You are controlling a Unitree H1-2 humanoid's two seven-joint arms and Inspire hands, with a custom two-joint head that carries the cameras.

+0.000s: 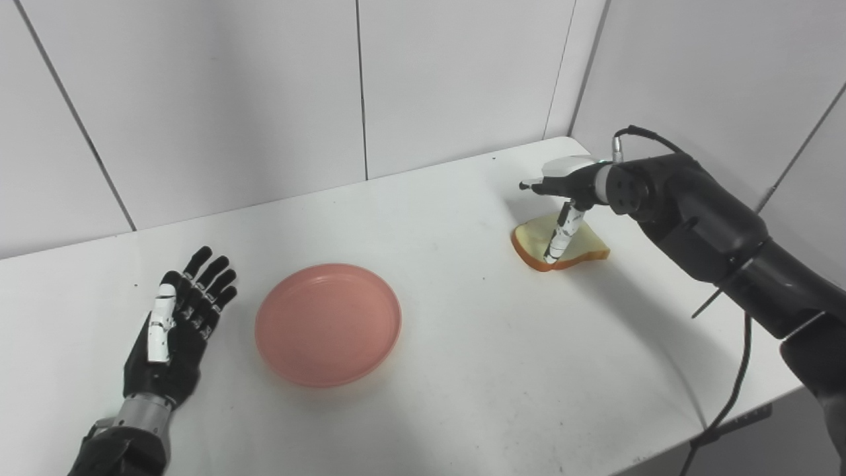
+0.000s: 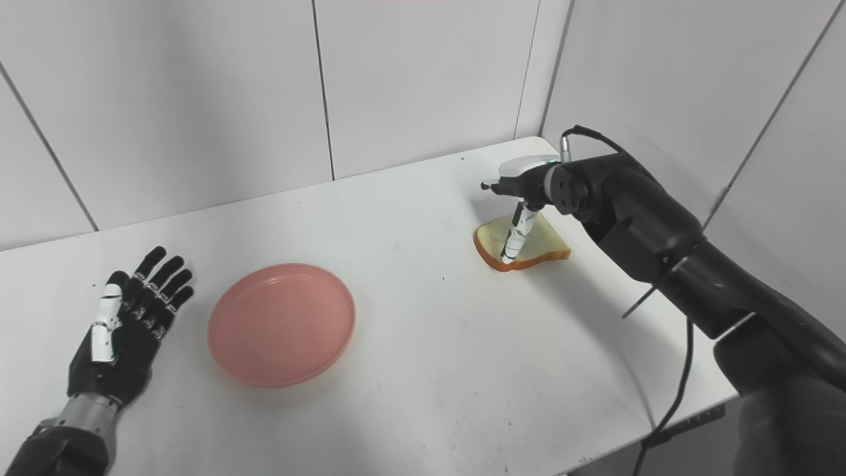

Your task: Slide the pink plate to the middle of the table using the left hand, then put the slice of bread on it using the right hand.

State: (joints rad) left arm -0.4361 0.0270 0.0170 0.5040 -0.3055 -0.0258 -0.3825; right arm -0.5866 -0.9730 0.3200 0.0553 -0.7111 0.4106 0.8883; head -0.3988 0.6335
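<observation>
The pink plate lies empty on the white table, left of its middle. My left hand is held open on its edge just left of the plate, fingers spread, a small gap from the rim. The slice of bread lies at the table's far right, its near-left edge looking slightly raised. My right hand hovers over it with the thumb pointing straight down onto the bread's front edge. One finger sticks out level above the slice; the others are hidden behind the wrist.
White wall panels close off the back and the right side near the bread. The table's right front edge runs under my right forearm, where a black cable hangs down.
</observation>
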